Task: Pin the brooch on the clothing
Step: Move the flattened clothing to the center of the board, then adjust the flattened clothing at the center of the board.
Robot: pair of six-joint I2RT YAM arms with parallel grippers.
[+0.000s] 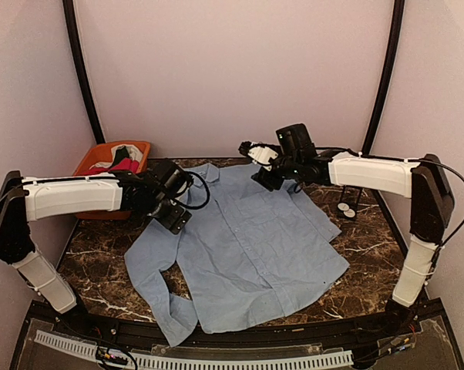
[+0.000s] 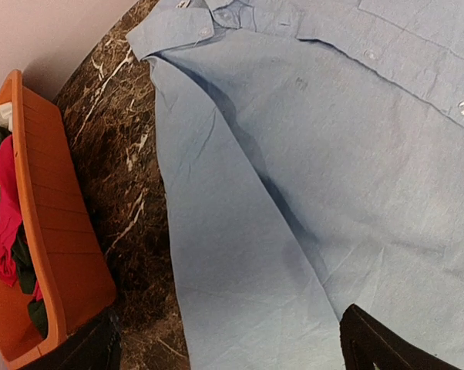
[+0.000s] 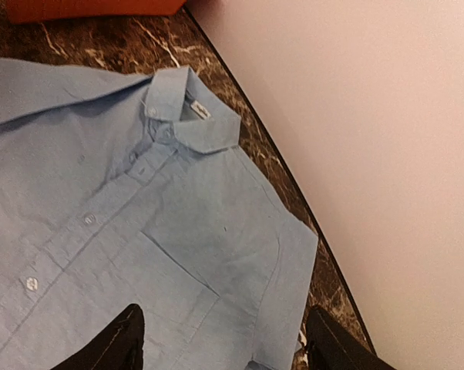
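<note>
Dark marble tabletop, pale walls. Light blue shirt spread flat at centre, collar farthest. Orange basket of garments, far left. Left fingers wide apart over sleeve, empty. Right fingers apart over chest pocket, empty.

the top camera looks down from high behind the near edge of the table, far enough to show the whole shirt. both wrist cameras hang close over it, sharing its collar and, seemingly, the orange basket.
</note>
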